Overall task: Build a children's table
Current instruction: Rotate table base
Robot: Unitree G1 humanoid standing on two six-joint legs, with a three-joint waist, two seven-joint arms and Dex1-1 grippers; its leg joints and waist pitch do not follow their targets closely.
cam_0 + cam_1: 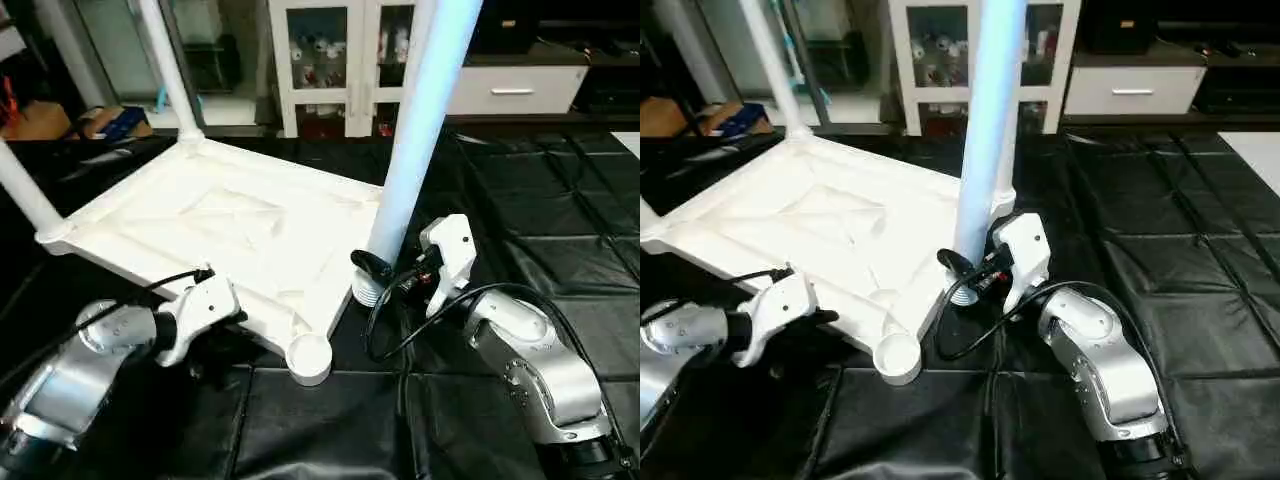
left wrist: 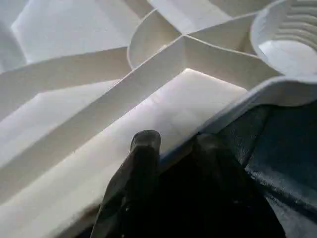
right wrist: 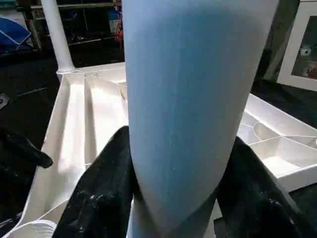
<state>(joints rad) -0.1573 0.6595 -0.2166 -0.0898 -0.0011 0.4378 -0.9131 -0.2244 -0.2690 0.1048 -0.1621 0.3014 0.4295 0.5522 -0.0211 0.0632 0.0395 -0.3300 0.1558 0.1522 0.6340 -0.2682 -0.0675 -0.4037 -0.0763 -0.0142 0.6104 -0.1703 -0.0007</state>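
Black sheeting (image 1: pixel 560 230) is spread under the upturned top (image 1: pixel 230 230). Its near rim is about to be pinched by the left gripper (image 2: pixel 173 148); a leg (image 1: pixel 420 130) is clasped upright by the right gripper (image 1: pixel 395 275).

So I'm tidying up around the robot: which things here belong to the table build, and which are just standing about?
Part of the build:
- table top, lying underside up
- leg held by the right gripper
- three legs already standing in corner sockets
- empty corner socket

Standing about:
- glass-door cabinet
- drawer unit
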